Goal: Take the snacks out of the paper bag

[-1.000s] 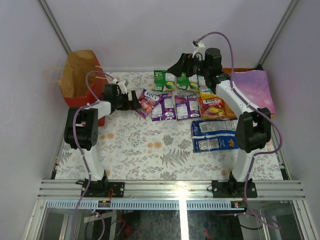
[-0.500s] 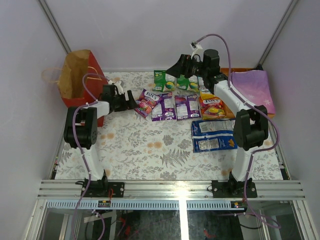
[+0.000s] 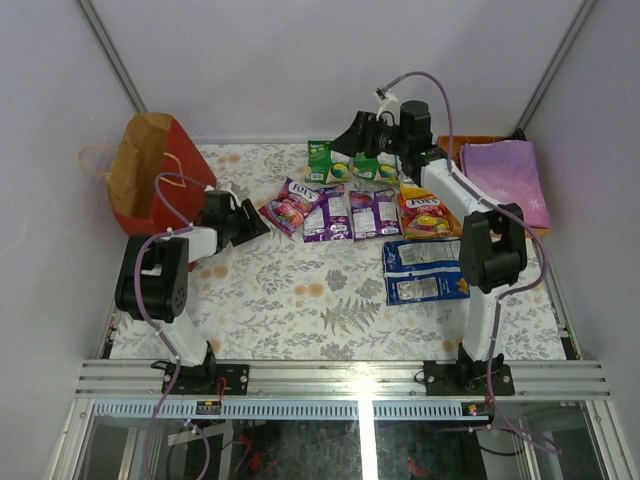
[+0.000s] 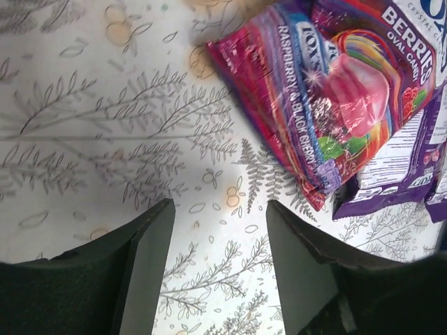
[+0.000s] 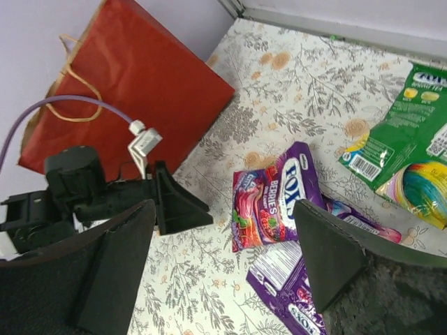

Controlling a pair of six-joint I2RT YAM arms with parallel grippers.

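Observation:
The red paper bag (image 3: pixel 150 180) stands at the far left, leaning, its brown inside showing; its red side (image 5: pixel 133 91) also shows in the right wrist view. The snacks lie in a group mid-table: green packets (image 3: pixel 330 160), purple packets (image 3: pixel 325 212), a yellow-red packet (image 3: pixel 425 212) and a blue bag (image 3: pixel 428 270). My left gripper (image 3: pixel 255 222) is low between the bag and the snacks, open and empty (image 4: pixel 218 206), and a berry-purple packet (image 4: pixel 335 91) lies just ahead of it. My right gripper (image 3: pixel 345 140) hovers open above the green packets (image 5: pixel 398 136).
A purple book (image 3: pixel 510 180) lies on an orange-brown tray (image 3: pixel 455 143) at the back right. The floral tablecloth (image 3: pixel 300 300) covers the table. White walls close in on the left, back and right. The bag's rope handle (image 3: pixel 95 158) sticks out leftward.
My left gripper has drawn back from the purple packets toward the near left and its jaws have narrowed. The paper bag has tipped further left. The right gripper has shifted slightly left.

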